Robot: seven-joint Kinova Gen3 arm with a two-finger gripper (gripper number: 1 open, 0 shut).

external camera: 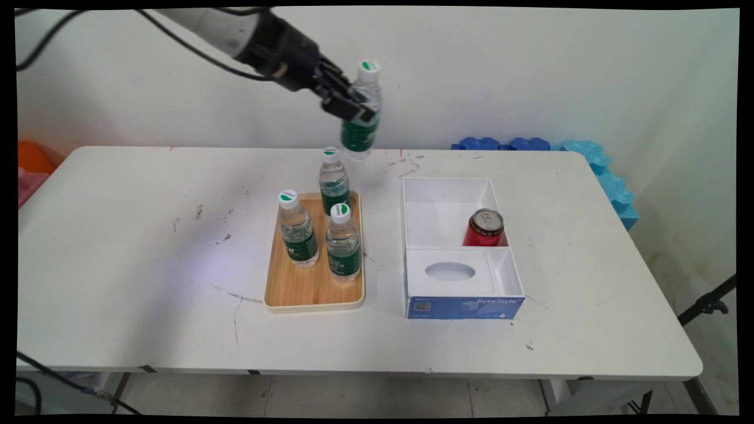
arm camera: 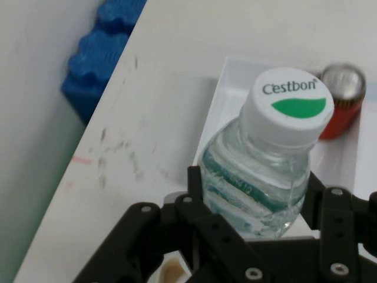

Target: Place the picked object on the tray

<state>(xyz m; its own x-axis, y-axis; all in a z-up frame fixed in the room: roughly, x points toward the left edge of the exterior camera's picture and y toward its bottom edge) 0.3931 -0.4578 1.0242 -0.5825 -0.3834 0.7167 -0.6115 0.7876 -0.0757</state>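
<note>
Tool [external camera: 352, 105] clamped on a water bottle [external camera: 363, 112], held aloft above the worktop [external camera: 147, 247], behind the wooden tray [external camera: 312, 288] carrying three bottles.

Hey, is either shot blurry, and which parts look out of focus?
Main view: sharp on the table; the moving tool and the held bottle are blurred. Hand view: the bottle cap lettering reads clearly, while the red can and blue foam behind look soft.
</note>
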